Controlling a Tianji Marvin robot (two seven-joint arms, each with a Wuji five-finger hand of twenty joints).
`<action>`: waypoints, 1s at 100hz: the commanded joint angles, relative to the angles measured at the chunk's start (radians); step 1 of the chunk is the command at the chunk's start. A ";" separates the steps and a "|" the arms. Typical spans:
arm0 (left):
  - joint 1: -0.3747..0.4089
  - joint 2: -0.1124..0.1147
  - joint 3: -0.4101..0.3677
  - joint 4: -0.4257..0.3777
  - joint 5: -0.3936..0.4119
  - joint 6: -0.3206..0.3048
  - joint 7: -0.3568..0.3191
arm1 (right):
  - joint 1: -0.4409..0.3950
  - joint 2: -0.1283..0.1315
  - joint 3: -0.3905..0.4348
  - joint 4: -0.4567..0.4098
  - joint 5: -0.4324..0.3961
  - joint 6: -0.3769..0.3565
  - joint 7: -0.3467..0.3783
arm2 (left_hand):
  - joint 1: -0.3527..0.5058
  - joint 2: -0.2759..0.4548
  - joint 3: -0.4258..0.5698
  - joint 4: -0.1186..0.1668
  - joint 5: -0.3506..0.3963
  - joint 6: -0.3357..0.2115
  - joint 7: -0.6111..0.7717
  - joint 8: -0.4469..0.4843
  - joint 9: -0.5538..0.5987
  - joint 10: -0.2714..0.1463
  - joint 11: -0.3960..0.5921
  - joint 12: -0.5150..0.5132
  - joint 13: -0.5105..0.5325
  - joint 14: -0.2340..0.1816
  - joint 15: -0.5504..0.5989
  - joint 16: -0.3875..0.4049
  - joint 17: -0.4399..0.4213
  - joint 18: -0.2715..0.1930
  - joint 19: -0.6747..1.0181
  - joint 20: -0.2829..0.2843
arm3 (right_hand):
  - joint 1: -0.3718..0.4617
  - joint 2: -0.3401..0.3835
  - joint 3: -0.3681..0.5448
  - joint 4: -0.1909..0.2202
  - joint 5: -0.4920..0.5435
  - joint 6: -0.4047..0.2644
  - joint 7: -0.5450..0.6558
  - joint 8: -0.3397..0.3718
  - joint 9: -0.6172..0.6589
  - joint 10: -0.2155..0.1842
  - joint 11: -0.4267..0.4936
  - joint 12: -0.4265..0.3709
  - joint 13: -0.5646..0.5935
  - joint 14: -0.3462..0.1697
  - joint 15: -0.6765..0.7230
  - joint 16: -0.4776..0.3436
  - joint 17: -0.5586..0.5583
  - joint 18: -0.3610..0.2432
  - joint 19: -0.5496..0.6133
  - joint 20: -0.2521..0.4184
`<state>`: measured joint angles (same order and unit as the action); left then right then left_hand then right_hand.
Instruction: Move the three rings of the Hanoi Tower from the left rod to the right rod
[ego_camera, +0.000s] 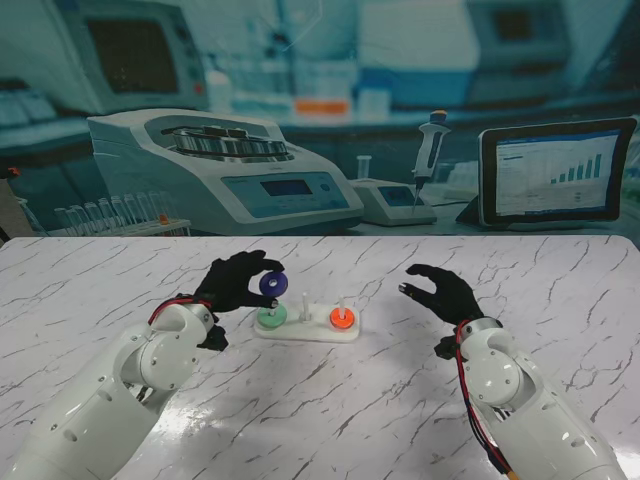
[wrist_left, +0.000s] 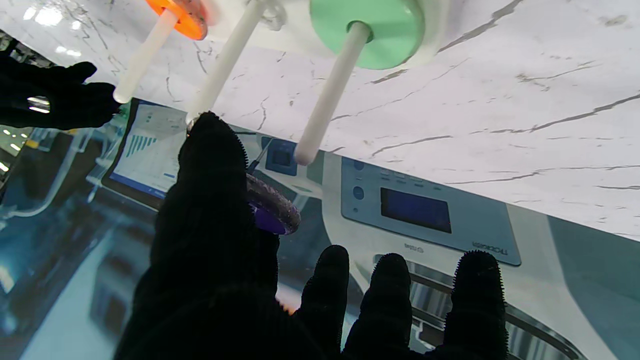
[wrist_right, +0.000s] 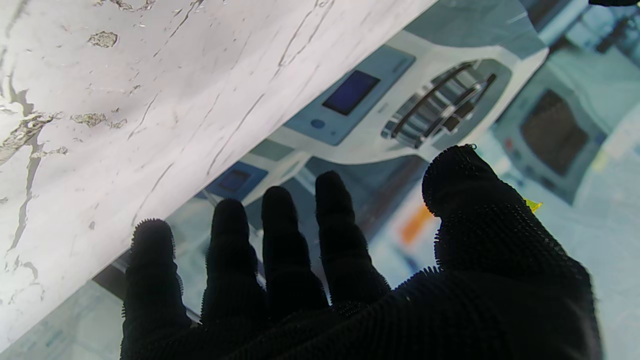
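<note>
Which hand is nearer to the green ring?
Left. The left hand is just beside the green ring, holding the purple ring; the right hand is beyond the orange ring.

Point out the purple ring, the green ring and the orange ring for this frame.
purple ring (ego_camera: 270, 285): stand view, its face, pinched in the left hand.
green ring (wrist_left: 367, 32): left wrist view, flat top, beside its rod.
orange ring (ego_camera: 341, 319): stand view, top face, on the right rod.

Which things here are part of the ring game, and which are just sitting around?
Part of the game: purple ring in the left hand; green ring; orange ring; white base with three rods; right hand, open.

Just around: the lab backdrop picture.
</note>
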<state>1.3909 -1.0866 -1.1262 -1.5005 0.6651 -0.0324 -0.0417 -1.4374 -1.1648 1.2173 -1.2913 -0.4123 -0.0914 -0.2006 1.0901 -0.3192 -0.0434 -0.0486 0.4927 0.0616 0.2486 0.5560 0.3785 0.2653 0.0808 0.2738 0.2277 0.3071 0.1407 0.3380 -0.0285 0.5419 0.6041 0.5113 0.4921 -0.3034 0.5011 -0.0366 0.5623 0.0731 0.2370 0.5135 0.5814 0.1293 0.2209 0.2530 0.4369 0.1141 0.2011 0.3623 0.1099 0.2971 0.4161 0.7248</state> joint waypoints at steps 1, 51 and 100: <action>-0.007 -0.007 0.012 -0.007 -0.022 -0.038 -0.014 | -0.005 -0.009 -0.005 -0.003 0.005 -0.001 -0.002 | 0.075 0.056 0.033 0.009 0.101 -0.088 0.143 0.058 0.008 -0.004 -0.004 0.004 0.025 -0.001 0.001 0.008 0.003 0.025 0.034 0.006 | 0.022 0.017 -0.012 0.035 -0.006 0.014 0.005 -0.008 -0.029 0.001 0.008 -0.006 0.008 0.006 0.008 0.005 -0.006 0.022 0.005 0.014; -0.090 -0.021 0.122 0.060 -0.116 -0.059 -0.028 | -0.007 -0.009 -0.004 -0.004 0.006 0.002 -0.003 | 0.075 0.053 0.034 0.010 0.101 -0.092 0.145 0.065 0.010 -0.009 -0.003 0.005 0.027 -0.006 0.003 0.008 0.004 0.022 0.041 0.006 | 0.018 0.019 -0.015 0.035 -0.003 0.004 0.006 -0.009 -0.025 -0.006 0.012 -0.004 0.013 0.000 0.013 0.007 -0.001 0.021 0.007 0.016; -0.138 -0.023 0.177 0.114 -0.127 -0.037 -0.045 | -0.008 -0.009 -0.001 -0.004 0.006 0.000 -0.002 | 0.074 0.057 0.034 0.010 0.098 -0.089 0.146 0.062 0.009 -0.009 -0.002 0.006 0.026 -0.006 0.003 0.009 0.006 0.019 0.045 0.006 | 0.019 0.018 -0.013 0.035 -0.006 0.008 0.005 -0.009 -0.030 -0.006 0.010 -0.006 0.009 0.000 0.012 0.006 -0.004 0.017 0.008 0.015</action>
<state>1.2554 -1.1035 -0.9513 -1.3911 0.5386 -0.0559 -0.0752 -1.4386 -1.1656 1.2194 -1.2915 -0.4096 -0.0907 -0.2015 1.0901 -0.3195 -0.0434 -0.0486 0.4932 0.0616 0.2487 0.5650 0.3790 0.2653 0.0808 0.2738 0.2277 0.3071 0.1407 0.3381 -0.0280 0.5419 0.6185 0.5113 0.5036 -0.3029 0.4999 -0.0366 0.5623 0.0734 0.2370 0.5135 0.5814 0.1293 0.2210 0.2531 0.4370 0.1146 0.2013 0.3623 0.1103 0.2971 0.4161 0.7249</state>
